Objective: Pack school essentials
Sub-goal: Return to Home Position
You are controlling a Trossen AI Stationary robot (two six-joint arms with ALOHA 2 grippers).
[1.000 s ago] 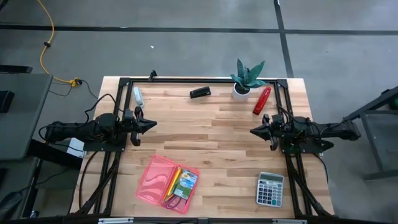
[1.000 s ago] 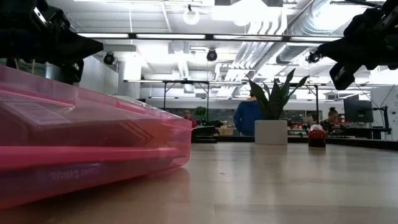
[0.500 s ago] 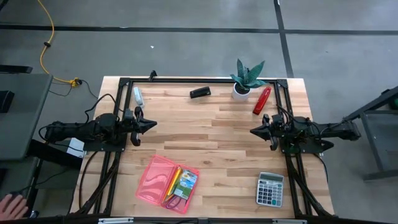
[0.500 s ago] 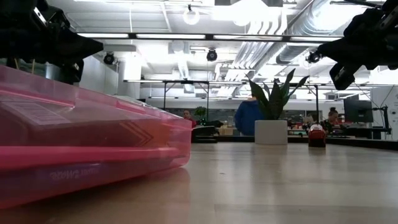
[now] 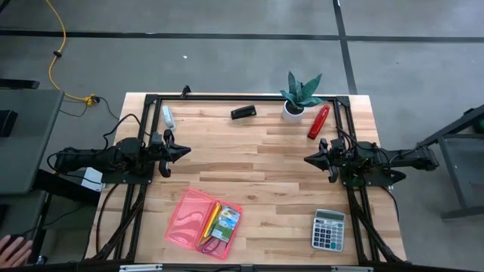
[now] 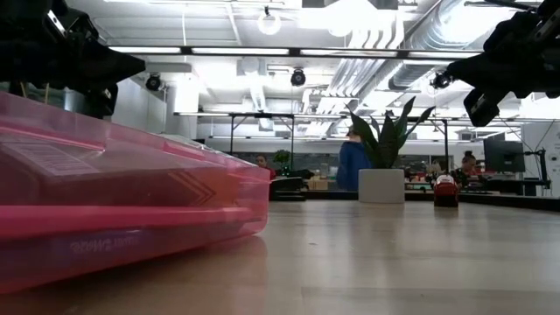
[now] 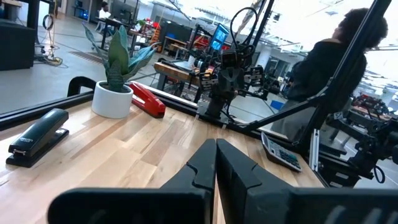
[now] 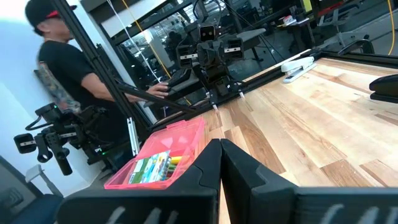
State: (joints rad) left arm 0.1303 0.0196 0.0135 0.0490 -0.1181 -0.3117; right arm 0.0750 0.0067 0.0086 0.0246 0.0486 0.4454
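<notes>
The open pink translucent plastic box (image 5: 184, 214) lies flat at about 7 o'clock on the pale wooden desk (image 5: 257, 174), close to the near edge. One half is bare. The other half holds a small green-blue box (image 5: 226, 221) with thin yellow and orange pencils (image 5: 209, 218) lying just beside it. A purplish shape at that half's near end is too small to make out. From desk height the pink box fills the left foreground.

The left gripper (image 5: 187, 151) hangs at 9 o'clock, pointing toward the desk's centre. Its dark fingers (image 7: 242, 171) are pressed together with nothing between them. The right gripper (image 5: 306, 159) hangs at 3 o'clock, facing the left one, well apart from it. Its fingers (image 8: 249, 168) likewise meet, with nothing held.

A black stapler (image 5: 243, 112) lies at 12 o'clock and a white stapler (image 5: 167, 116) at 11 o'clock. A green spiky plant in a white pot (image 5: 300, 97) stands at 1 o'clock, with a red oblong object (image 5: 318, 122) just beside it toward 2 o'clock. A grey calculator (image 5: 329, 230) rests at 5 o'clock.

A person in a dark top (image 7: 336, 62) stands beyond the desk in the left wrist view. Another in a dark top and cap (image 8: 68, 68) shows in the right wrist view. A hand (image 5: 11, 248) shows at the high view's lower-left corner, off the desk.
</notes>
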